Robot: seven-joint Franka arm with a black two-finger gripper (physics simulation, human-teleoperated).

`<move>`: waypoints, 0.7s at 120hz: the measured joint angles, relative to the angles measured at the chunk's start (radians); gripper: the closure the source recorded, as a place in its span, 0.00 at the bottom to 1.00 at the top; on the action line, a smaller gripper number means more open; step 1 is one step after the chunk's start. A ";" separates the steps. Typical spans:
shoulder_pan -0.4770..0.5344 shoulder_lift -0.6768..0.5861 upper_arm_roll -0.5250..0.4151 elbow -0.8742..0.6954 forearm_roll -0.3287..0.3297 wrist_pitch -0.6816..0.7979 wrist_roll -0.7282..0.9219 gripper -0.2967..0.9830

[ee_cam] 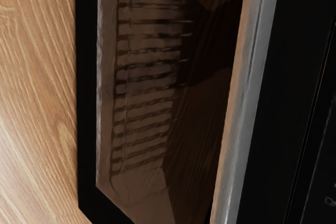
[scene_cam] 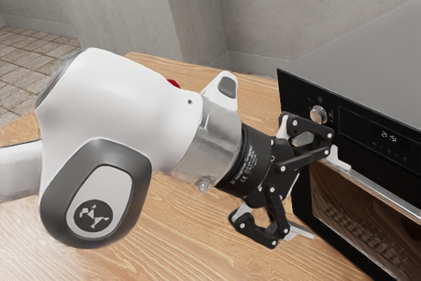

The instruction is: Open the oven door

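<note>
My gripper [scene_cam: 320, 195] stands open at the front of the oven [scene_cam: 368, 64], its fingers spread wide. The upper finger's tip is by the near end of the metal door handle [scene_cam: 388, 199]; whether they touch, I cannot tell. Its lower finger is in front of the door's edge, over the wooden table. The oven door [scene_cam: 355, 235] looks shut, with a rack behind its glass. In the wrist view the handle [ee_cam: 245, 98] runs as a long silvery bar beside the dark glass window [ee_cam: 149, 98] of the door.
Above the handle, the control panel carries a round knob [scene_cam: 318, 114] and a lit clock display [scene_cam: 388, 136]. The wooden table [scene_cam: 191, 235] extends beneath the arm and in front of the oven. A small red object [scene_cam: 173, 83] peeks out behind the arm. Grey walls stand behind.
</note>
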 joint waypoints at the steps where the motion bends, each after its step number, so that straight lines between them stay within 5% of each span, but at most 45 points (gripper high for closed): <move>1: 0.001 0.004 0.000 0.003 0.000 0.001 -0.001 0.23; 54: 0.027 0.112 -0.004 0.062 -0.051 0.027 -0.032 0.23; 84: 0.047 0.135 -0.006 0.013 -0.141 0.030 -0.027 0.23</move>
